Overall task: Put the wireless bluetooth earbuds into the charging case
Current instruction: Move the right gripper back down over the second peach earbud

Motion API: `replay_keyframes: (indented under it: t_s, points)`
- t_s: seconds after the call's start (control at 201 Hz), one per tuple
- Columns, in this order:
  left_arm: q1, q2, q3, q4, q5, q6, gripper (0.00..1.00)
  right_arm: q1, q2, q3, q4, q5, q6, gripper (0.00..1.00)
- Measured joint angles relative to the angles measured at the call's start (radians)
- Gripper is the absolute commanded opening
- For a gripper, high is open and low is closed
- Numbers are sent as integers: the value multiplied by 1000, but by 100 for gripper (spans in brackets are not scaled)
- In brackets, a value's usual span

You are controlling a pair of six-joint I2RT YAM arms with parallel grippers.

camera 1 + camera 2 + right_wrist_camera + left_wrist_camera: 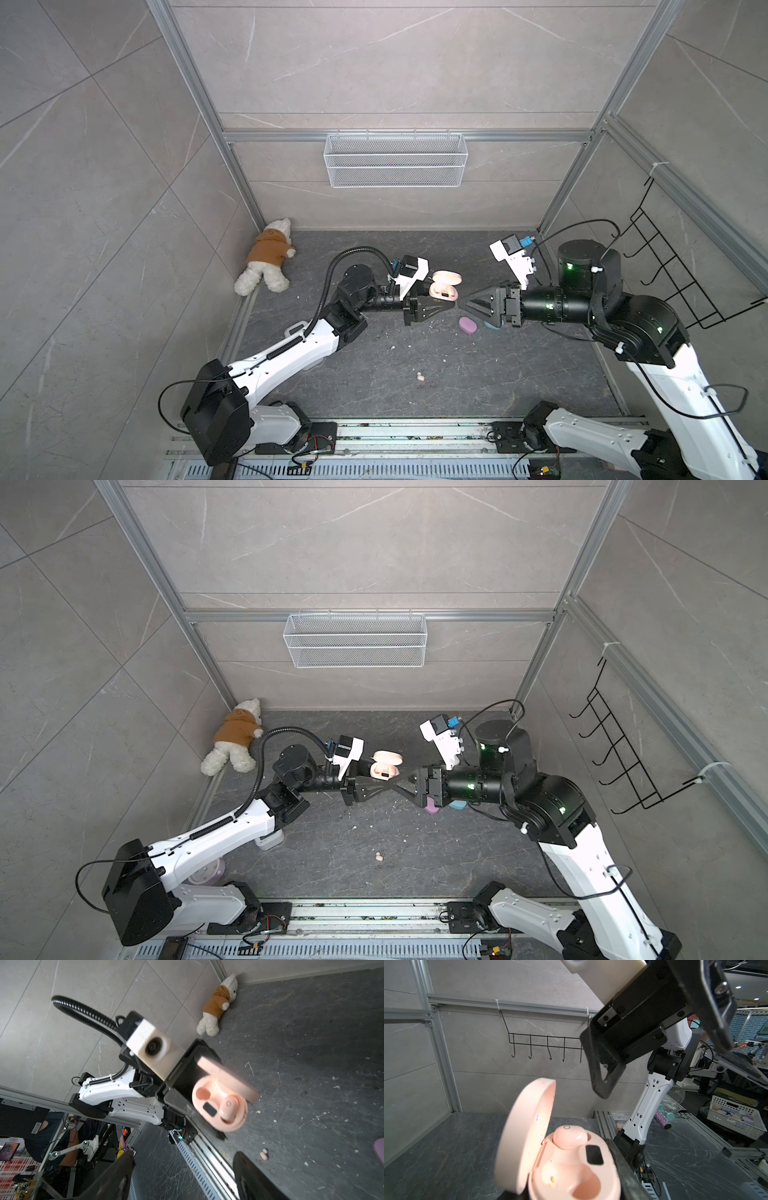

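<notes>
My left gripper point(449, 300) is shut on the peach charging case point(444, 291) and holds it above the dark table with the lid swung open. In the left wrist view one peach earbud point(570, 1136) sits in a slot of the case point(571, 1167); the slot beside it is empty. A second peach earbud point(421, 377) lies loose on the table nearer the front rail, also visible in the right wrist view point(264, 1154). My right gripper point(469, 309) faces the left one almost tip to tip. In its wrist view the right gripper point(184, 1157) is open with nothing between its fingers.
A closed lilac case point(468, 325) and a light blue case point(492, 325) lie under the right gripper. A teddy bear point(268, 257) lies in the back left corner. A wire basket point(395, 160) hangs on the back wall and a hook rack point(673, 270) on the right wall. White specks litter the table.
</notes>
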Motion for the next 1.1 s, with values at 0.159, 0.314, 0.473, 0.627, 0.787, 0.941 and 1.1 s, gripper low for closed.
replay_keyframes:
  t_s: [0.159,0.314,0.473,0.627,0.787,0.941,1.1]
  points:
    - [67,-39,-60,-4,-38,0,0,11,-53,-138,-8,2,0,77]
    - [116,-88,-77,-42,-58,2,0,49,-76,-346,38,28,3,77]
    - [163,-121,-77,-60,-74,11,0,158,-30,-550,135,115,5,77]
    - [215,-121,-77,-68,-74,10,0,271,91,-663,234,228,3,77]
    - [240,-122,-77,-74,-78,7,0,353,232,-687,291,346,5,75]
    - [240,-137,-82,-97,-87,2,0,404,341,-723,346,416,19,74]
    - [240,-169,-93,-118,-95,-9,0,457,441,-741,353,502,18,73]
